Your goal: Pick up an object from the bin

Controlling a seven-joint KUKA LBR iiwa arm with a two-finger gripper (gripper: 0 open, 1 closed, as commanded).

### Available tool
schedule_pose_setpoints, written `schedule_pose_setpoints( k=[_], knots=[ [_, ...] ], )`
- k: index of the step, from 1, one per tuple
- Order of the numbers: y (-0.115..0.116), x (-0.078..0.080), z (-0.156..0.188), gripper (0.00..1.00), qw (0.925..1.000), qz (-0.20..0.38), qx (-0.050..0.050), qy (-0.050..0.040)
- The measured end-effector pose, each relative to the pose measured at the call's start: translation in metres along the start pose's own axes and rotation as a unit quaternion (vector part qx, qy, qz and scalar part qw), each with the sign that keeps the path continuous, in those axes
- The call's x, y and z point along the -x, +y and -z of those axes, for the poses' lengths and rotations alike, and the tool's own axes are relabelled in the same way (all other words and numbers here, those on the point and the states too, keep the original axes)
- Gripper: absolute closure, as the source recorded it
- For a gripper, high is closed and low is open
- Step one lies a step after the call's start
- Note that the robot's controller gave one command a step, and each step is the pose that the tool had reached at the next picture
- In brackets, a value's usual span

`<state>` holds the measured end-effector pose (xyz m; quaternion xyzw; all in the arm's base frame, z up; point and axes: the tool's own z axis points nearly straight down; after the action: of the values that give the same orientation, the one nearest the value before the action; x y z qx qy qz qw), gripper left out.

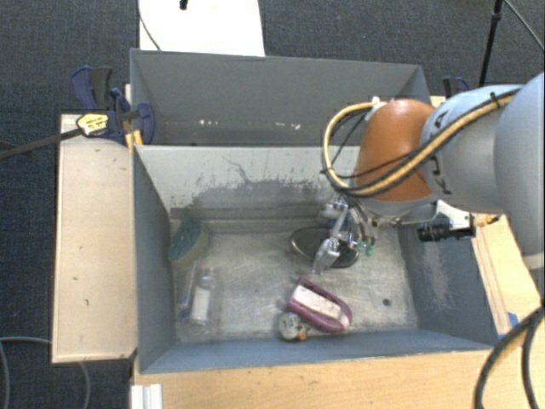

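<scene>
Camera view. A grey metal bin point(272, 92) stands among light wooden boards. Its floor is scuffed and largely bare, and the far wall is streaked with wear.

The arm point(502, 152) enters over the right rim. It carries an orange cover point(396, 152) at the wrist, with cables point(341, 143) looped beside it. The gripper point(330, 258) points down and to the left, low over the floor, right of centre and towards the far wall. Its tip is at the front edge of a dark disc point(305, 244). Whether it touches the disc cannot be told. How far the gripper is open cannot be told, and nothing is seen held in it.

The disc is round, dark grey to black, and low. It lies on the floor near the far wall, just right of centre, partly hidden by the gripper.

Other contents:
- A pink and purple packet point(319, 307) lies near the front wall, towards the front from the gripper and apart from the disc.
- A small round thing point(292, 326) lies just beside the packet's left end, against the front wall.
- A green pad point(183, 239) leans in the far left corner.
- A clear bottle point(200, 296) lies along the left wall, towards the front from the pad.
</scene>
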<state>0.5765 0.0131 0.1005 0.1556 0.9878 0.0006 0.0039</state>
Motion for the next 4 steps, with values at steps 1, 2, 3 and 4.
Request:
schedule_pose_setpoints(
  k=[1, 2, 3, 4],
  knots=[
    [-0.003, 0.001, -0.028, 0.00, 0.9957, -0.093, 0.000, 0.0012],
    [-0.002, 0.002, -0.026, 0.00, 0.9958, -0.091, 0.000, 0.0018],
    [-0.002, 0.004, -0.025, 1.00, 0.9959, -0.091, 0.000, 0.0002],
    [-0.001, 0.005, -0.015, 1.00, 0.9960, -0.089, 0.000, 0.0004]
  ],
)
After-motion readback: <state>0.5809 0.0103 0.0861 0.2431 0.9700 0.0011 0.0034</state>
